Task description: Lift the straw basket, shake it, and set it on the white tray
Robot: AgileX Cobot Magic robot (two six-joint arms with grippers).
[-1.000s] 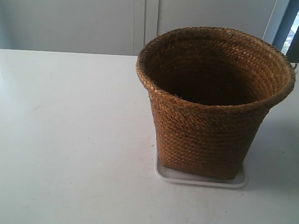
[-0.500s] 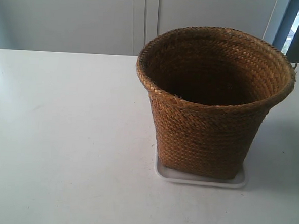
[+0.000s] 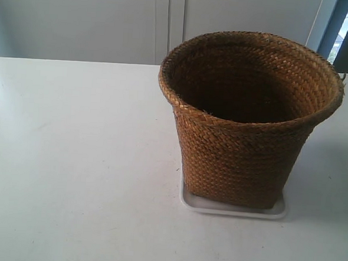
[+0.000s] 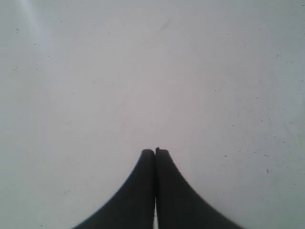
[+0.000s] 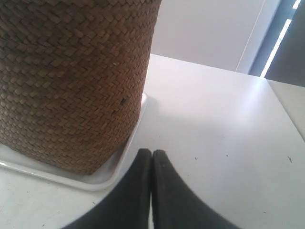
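- Nothing has shifted in the past second: the straw basket [image 3: 237,164] stands exactly where it did, upright on the white tray [image 3: 234,209].
- Its squarish base covers nearly the whole tray, so only a thin glossy rim shows around the bottom of the weave.
- That tray lies flat on the table [image 3: 72,160], towards the right side of the exterior view.
- My left pincer [image 4: 155,152] is pressed fully together with its tips touching, and it grips nothing. Below it is only pale tabletop, flecked with tiny dark specks.
- My right pincer [image 5: 151,153] is closed just as tightly and is just as empty. It sits near a rounded corner of the tray, apart from the basket's woven wall. I cannot tell whether it rests on the table or hangs above it.
- My work surface is matte white and smooth. The basket throws a soft grey shadow across it on the exterior view's right.
- Behind the table stand pale wall panels [image 3: 110,20], split by a narrow vertical seam.
- At the exterior view's upper right is a dark frame [image 3: 335,28], with a bright sliver of daylight beside it.
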